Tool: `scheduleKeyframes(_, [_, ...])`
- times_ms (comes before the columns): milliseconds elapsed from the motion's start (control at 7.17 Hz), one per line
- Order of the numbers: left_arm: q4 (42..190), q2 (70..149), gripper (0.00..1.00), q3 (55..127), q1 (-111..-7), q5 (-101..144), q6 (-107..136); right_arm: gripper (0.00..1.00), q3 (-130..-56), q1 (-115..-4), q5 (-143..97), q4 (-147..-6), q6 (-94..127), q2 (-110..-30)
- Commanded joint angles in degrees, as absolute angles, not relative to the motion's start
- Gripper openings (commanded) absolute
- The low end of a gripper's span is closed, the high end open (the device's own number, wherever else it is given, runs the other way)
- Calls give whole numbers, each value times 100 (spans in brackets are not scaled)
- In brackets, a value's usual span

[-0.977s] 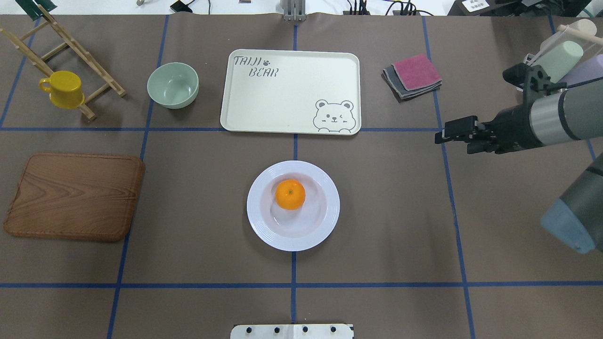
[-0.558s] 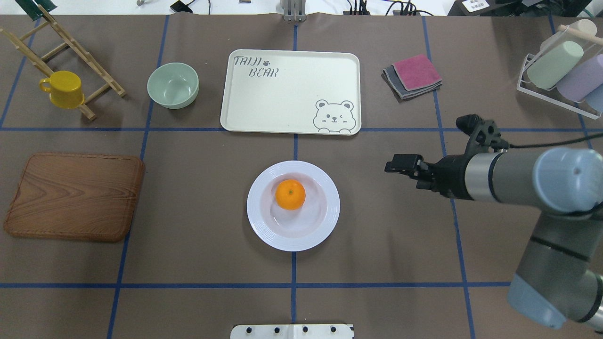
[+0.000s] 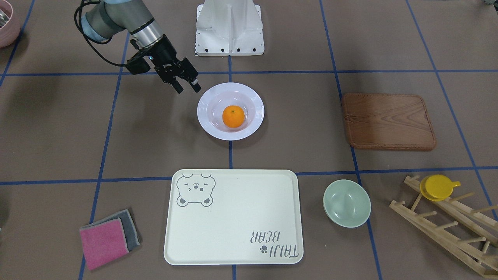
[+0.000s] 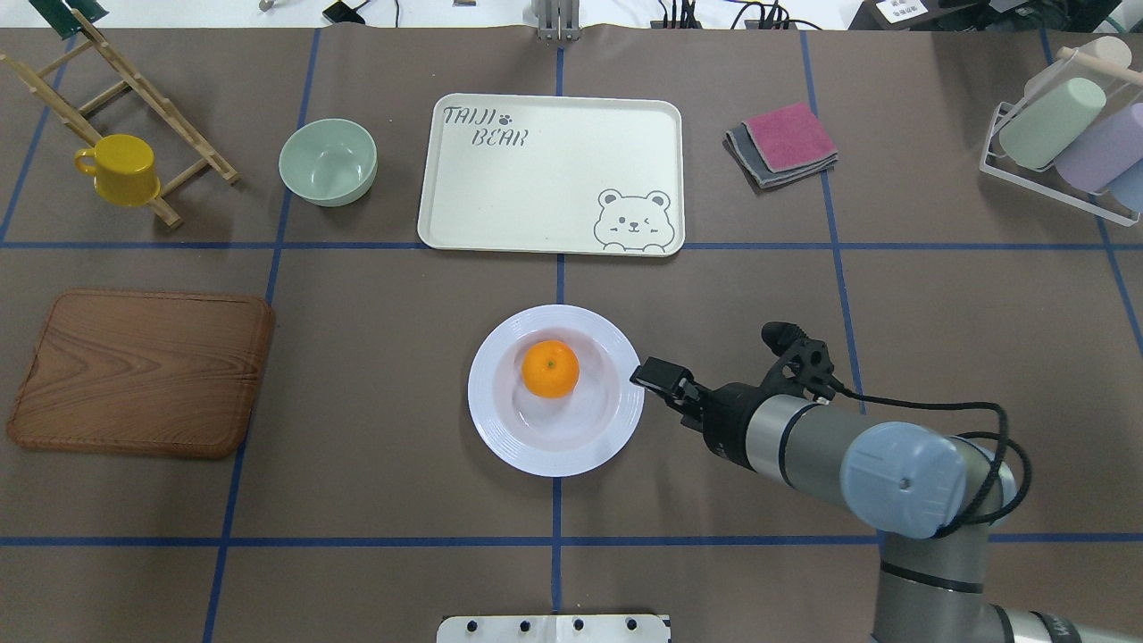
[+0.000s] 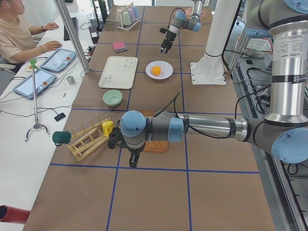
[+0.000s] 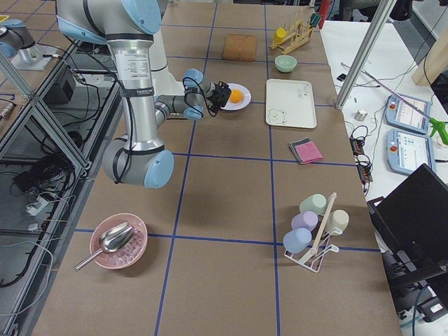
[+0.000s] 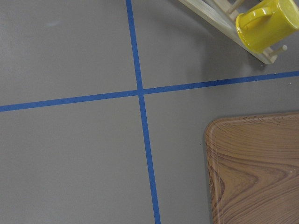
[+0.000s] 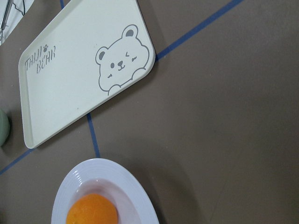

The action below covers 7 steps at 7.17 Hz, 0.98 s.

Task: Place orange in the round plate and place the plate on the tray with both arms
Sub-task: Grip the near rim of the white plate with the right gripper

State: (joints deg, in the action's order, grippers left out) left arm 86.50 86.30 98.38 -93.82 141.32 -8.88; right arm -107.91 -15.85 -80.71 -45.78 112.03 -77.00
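At the plate's right-hand rim, my right jaws now hang just beside the round plate [image 4: 500, 429], their tips almost over its ribbed edge. A second ago my right arm [image 4: 804, 438] was out by the far right side of the counter [image 4: 357, 500], so it has swung in toward the work. These jaws stand parted, with nothing between them. The orange [image 4: 550, 369] sits in the middle of the plate, where it already was a moment ago. The plate rests on the counter, well short of the tray [image 4: 536, 187] beyond it. My left arm [image 5: 192, 129] hangs by the wooden board [image 7: 257, 172]; whether my left jaws are open I cannot tell. I judge the lift needs that arm at the opposite rim.
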Motion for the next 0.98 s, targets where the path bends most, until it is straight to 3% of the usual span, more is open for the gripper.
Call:
scheduleKeyframes(0, [8657,8613,100,9809,-9378,14142,-896,98,-10486,-1477,-7998,-4614,11303,-7444])
scheduleKeyframes(419, [8657,8622,100,9809,-9378,14168,-896,91,-9898,-1433,-7945,-4632,11224,-7050])
scheduleKeyframes(558, [8657,8613,100,9817,-9378,14168,-896,78,-9862,-1433,-7945,-4641,11224,-6971])
scheduleKeyframes(837, [8657,8613,100,9809,-9378,14177,-896,73,-9800,-1415,-7945,-4632,11232,-6943])
